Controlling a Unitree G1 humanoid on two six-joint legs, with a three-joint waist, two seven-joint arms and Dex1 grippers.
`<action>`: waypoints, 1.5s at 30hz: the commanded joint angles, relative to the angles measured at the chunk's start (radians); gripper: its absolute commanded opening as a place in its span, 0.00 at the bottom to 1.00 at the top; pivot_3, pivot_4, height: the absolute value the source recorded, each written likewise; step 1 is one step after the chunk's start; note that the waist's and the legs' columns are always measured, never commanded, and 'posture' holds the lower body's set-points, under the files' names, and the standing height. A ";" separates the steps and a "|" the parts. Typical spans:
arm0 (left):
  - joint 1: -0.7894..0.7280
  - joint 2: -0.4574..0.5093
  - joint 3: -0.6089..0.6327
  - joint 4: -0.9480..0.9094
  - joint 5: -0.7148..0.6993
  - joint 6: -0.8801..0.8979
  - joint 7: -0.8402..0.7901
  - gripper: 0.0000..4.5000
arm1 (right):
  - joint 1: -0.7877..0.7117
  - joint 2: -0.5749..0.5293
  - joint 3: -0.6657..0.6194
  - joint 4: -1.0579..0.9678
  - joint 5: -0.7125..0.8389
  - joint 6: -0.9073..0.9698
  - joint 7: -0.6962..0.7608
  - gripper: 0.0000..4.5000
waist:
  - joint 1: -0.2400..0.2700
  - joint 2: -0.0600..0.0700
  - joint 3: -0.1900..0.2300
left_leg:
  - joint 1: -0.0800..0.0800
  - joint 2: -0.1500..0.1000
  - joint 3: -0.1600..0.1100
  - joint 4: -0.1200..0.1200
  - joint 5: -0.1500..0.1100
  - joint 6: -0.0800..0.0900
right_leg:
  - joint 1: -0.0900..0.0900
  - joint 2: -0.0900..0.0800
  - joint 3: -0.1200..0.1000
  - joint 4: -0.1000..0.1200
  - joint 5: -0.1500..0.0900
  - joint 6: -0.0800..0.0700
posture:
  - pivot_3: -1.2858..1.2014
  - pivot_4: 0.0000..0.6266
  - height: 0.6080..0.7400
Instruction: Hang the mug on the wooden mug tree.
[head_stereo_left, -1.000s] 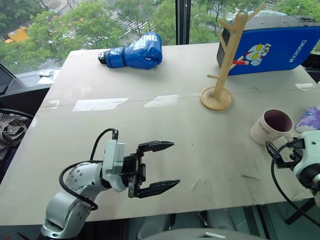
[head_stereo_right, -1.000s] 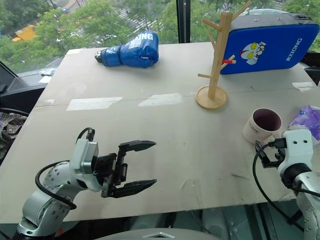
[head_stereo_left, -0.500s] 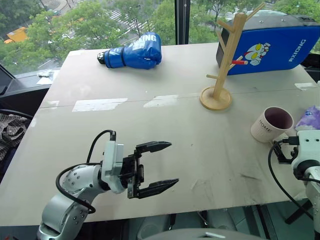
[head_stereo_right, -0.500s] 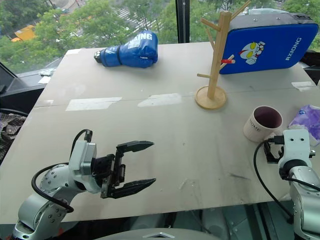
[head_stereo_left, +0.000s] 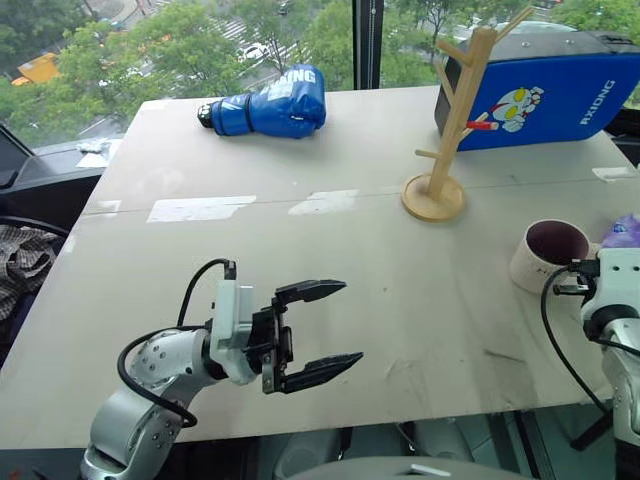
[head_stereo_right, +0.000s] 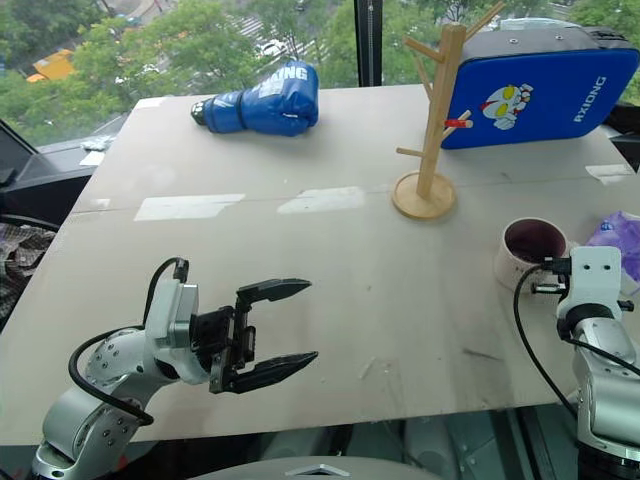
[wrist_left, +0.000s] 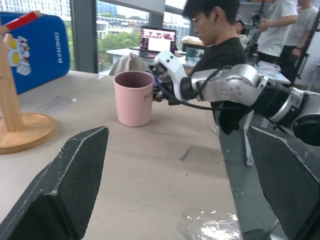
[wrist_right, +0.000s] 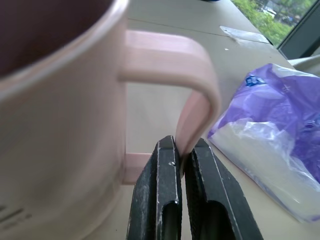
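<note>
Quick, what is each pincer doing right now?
Left pincer: open, holding nothing.
Right pincer: closed on the loop handle of the pale pink ceramic mug.

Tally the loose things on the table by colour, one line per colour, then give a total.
Blue: 2, the boxing glove and the padded case
Light wood: 1, the wooden mug tree
Pale pink: 1, the mug
Purple and white: 1, the plastic packet
Total: 5
</note>
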 joint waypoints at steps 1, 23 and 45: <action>0.013 -0.079 0.042 0.012 0.050 -0.118 0.053 1.00 | -0.050 -0.082 -0.029 -0.022 0.080 -0.089 0.139 0.01 | -0.006 0.002 0.001 | 0.000 0.000 0.000 0.000 0.000 0.000 | 0.000 0.000 0.001 0.000 0.000 0.000 | 0.52 0.24 1.00; -0.048 -0.195 0.085 0.081 -0.003 -0.129 0.180 1.00 | -1.015 -0.420 0.425 0.604 0.088 -0.041 0.675 0.01 | -0.023 -0.001 0.003 | -0.007 0.004 0.003 0.000 -0.001 0.000 | -0.006 -0.001 0.002 -0.005 0.001 -0.002 | 0.52 0.24 1.00; 0.035 -0.189 0.024 -0.112 0.040 -0.119 0.329 1.00 | -1.236 -0.268 0.549 1.093 -0.099 -0.229 0.737 0.31 | -0.024 -0.001 0.003 | -0.018 0.006 0.004 0.002 0.000 0.000 | -0.018 0.001 0.002 -0.003 0.005 -0.004 | 0.52 0.24 1.00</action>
